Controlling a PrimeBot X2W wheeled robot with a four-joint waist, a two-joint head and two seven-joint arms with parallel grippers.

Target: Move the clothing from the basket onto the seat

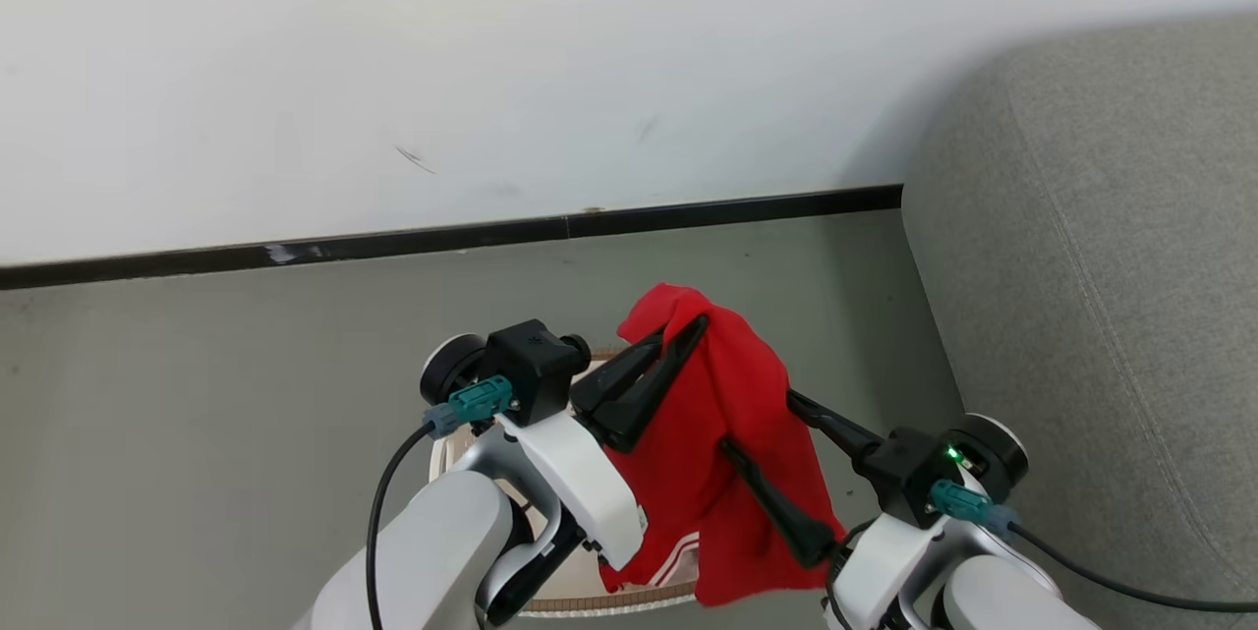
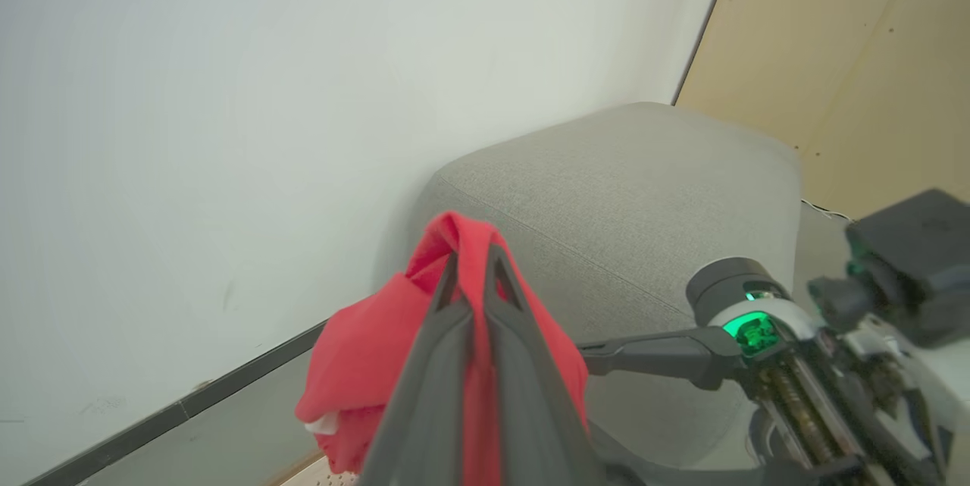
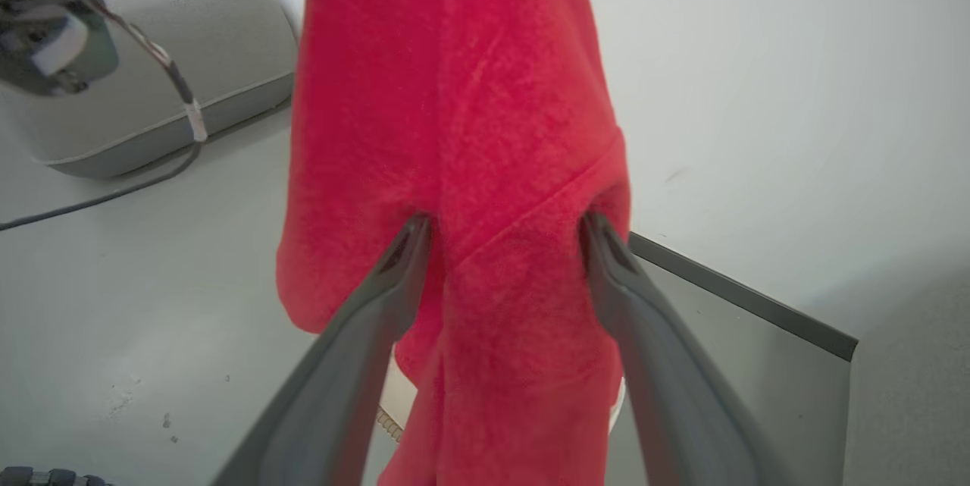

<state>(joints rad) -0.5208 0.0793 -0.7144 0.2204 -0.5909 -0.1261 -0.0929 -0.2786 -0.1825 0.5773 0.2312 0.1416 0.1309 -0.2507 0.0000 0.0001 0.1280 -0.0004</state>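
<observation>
Left gripper (image 1: pixel 688 325) pinches the red garment (image 1: pixel 688 473) aloft; right gripper (image 1: pixel 757 420) splayed wide astride it, unclamped. The single pinch may slip, dropping it short of the right-hand sofa (image 1: pixel 1101 266).

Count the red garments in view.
1: a red garment hanging from the left gripper's shut fingers above the basket. Another may lie hidden in the basket.

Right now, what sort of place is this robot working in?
Probably a living-room corner, perhaps a mock-up: a grey upholstered sofa stands against a plain white wall with dark skirting, and a laundry basket sits on the grey floor below a held-up red garment.
</observation>
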